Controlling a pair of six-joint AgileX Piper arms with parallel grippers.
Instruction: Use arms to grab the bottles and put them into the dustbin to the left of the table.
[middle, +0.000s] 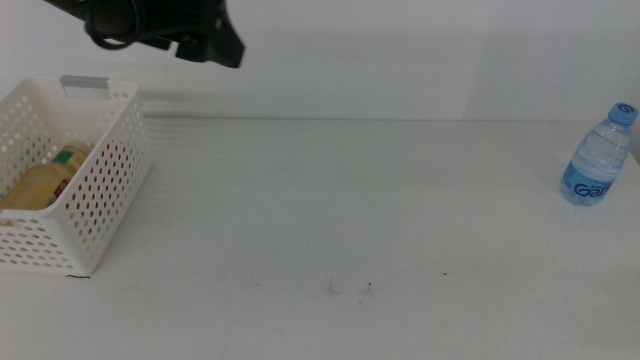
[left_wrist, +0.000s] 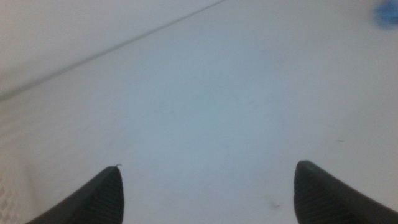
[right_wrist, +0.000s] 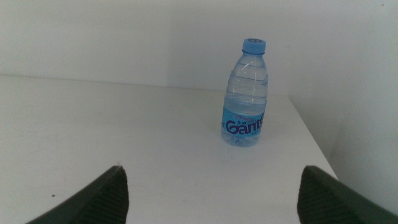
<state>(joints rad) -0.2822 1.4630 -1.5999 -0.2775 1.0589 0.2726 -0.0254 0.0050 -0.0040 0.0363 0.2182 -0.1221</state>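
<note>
A clear water bottle (middle: 600, 158) with a blue cap and blue label stands upright near the table's right edge. The right wrist view shows this bottle (right_wrist: 245, 93) some way ahead of my right gripper (right_wrist: 211, 190), whose jaws stand wide open with nothing between them. The white perforated dustbin (middle: 112, 190) sits at the table's left and holds the yellow tea bottle (middle: 45, 182) lying inside. My left gripper (middle: 205, 40) hangs high above the table just right of the dustbin. Its jaws are open and empty (left_wrist: 208, 193).
The white table (middle: 340, 210) carries a few tiny dark specks (middle: 350, 290) near the front middle. A grey handle (middle: 85, 84) sits on the dustbin's back rim. A white wall rises behind the table.
</note>
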